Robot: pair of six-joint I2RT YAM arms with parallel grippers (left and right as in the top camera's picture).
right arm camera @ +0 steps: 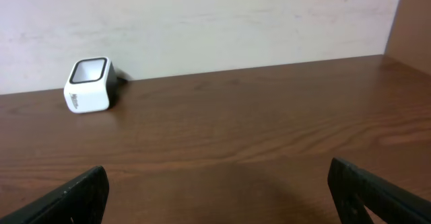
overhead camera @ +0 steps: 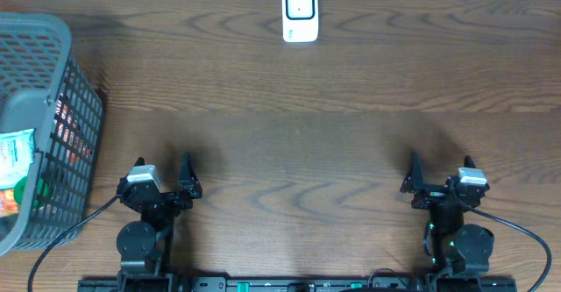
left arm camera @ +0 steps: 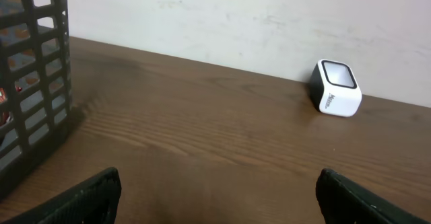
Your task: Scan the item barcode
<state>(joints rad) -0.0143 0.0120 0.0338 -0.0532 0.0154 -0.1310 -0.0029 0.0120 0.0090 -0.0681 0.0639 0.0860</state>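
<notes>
Packet [overhead camera: 16,156], white and green, lies in the grey basket [overhead camera: 53,38] out to the left of the left gripper [overhead camera: 162,162], whose jaws stand wide apart and empty. The right gripper [overhead camera: 441,160], just as wide and holding nothing, sits well apart across the table [overhead camera: 289,134]. The scanner [overhead camera: 300,13] stands ahead of both, between them, at the far edge. The left arm is plainly nearer the packet and would likely reach sideways over the basket wall. The packet's long axis cannot be told, as it is cut off at the frame's edge.
</notes>
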